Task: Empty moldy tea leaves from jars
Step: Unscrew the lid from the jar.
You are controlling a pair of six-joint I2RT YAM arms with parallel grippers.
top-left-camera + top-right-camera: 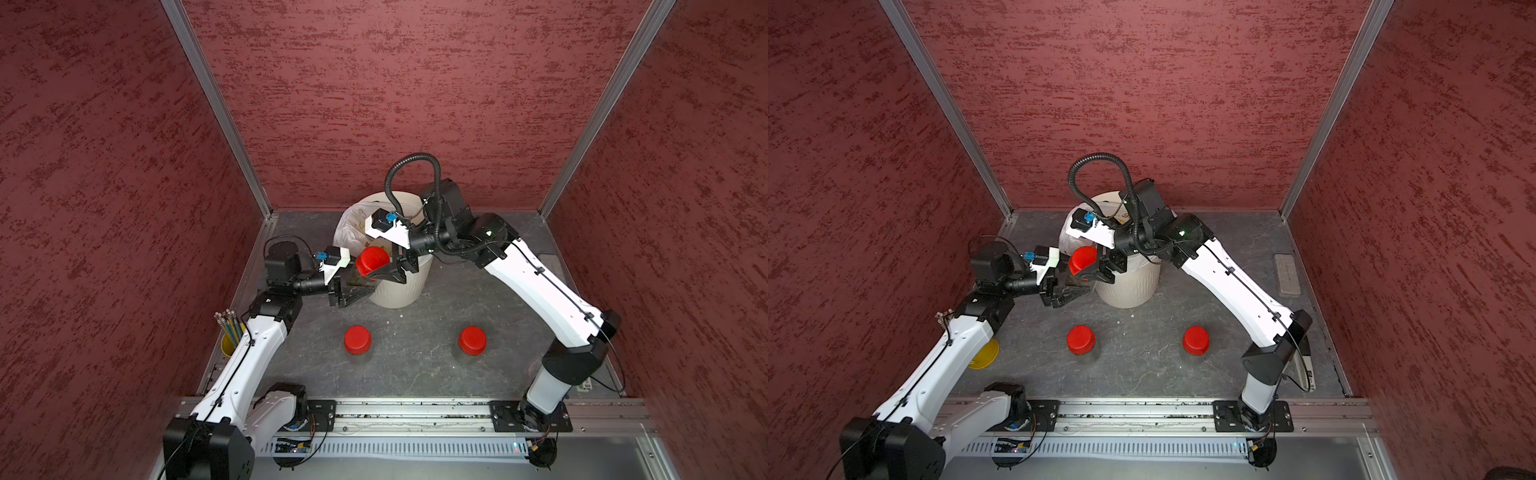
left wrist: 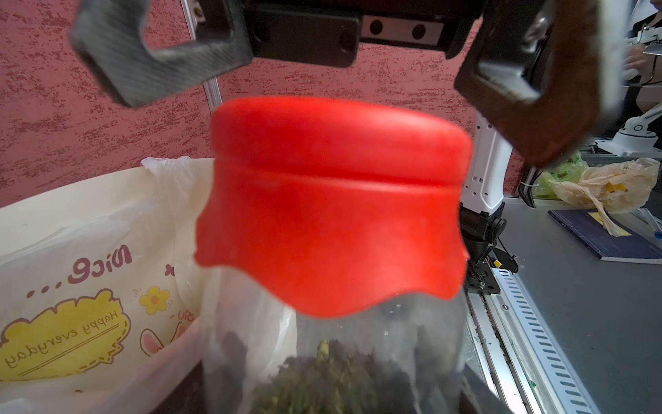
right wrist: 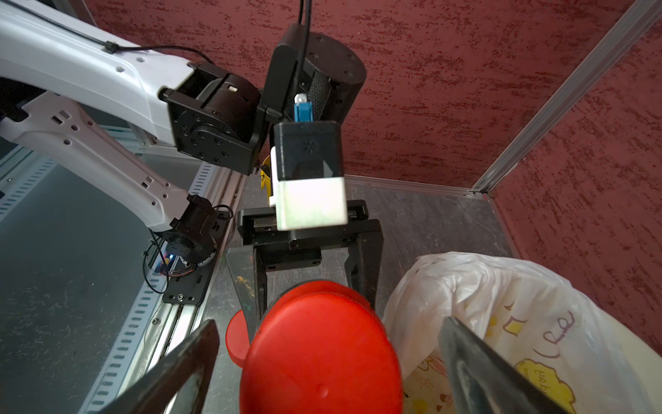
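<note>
While left jaws grip, jar (image 2: 340,344) near upright, lid (image 1: 372,261) uppermost.

You face three walls (image 1: 415,104) of rough, dark-red textured plaster, joined at the back corners by aluminium posts (image 1: 217,108). The floor (image 1: 415,357) is dark grey, marbled and scuffed. An aluminium rail (image 1: 415,409) runs along its near edge. The light is even.
</note>
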